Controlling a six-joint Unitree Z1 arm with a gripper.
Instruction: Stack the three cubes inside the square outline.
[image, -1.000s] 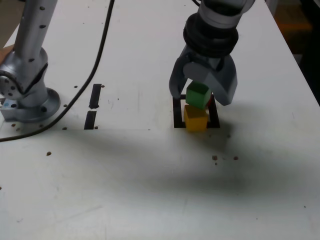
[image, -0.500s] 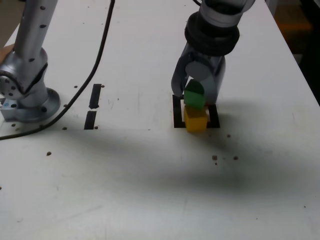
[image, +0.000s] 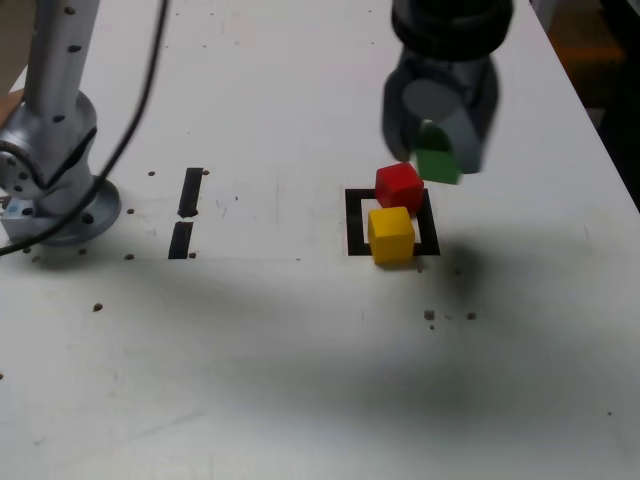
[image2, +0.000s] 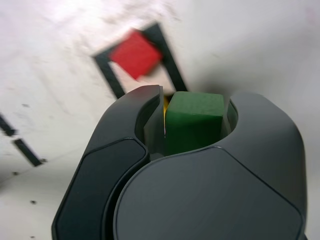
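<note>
A white table (image: 270, 350) is overlooked in the exterior view, with a green cube (image: 438, 166) held aloft in the gripper (image: 437, 150).
The gripper, blurred at upper right of centre, is closed on the green cube, which is seen between both fingers in the wrist view; below it in the exterior view, right of centre, the square outline (image: 355, 228) is laid on the table, its upper band partly covered by the red cube (image: 399, 187) and its lower band by the yellow cube (image: 391, 235); whether these two are touching cannot be told; two short black strips (image: 190, 192) are seen left of centre.
</note>
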